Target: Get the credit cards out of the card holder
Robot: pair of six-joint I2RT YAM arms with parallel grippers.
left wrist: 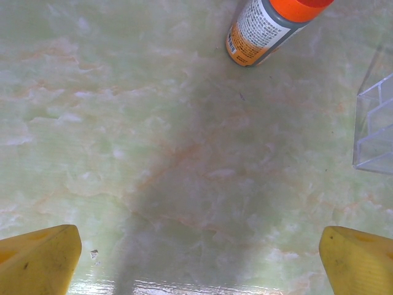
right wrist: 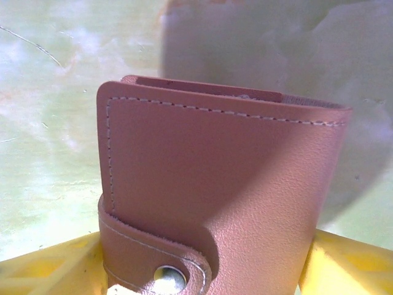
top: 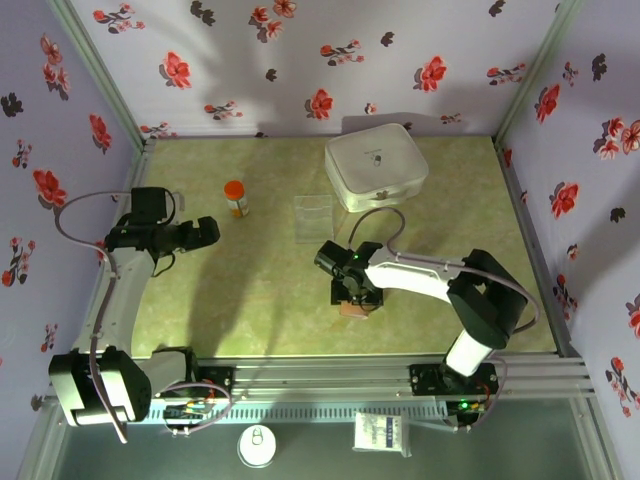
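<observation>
The card holder is a brown leather wallet, folded closed with its snap strap fastened. It stands between the yellow fingers of my right gripper, which is opening. From above, the card holder peeks out under the right gripper near the table's front middle. The credit cards are hidden inside the closed wallet. My left gripper hovers over bare table at the left, open with nothing between its fingers.
An orange-capped bottle stands just beyond the left gripper, and its body shows ahead of the left wrist. A clear plastic tray sits mid-table. A white rounded case lies at the back.
</observation>
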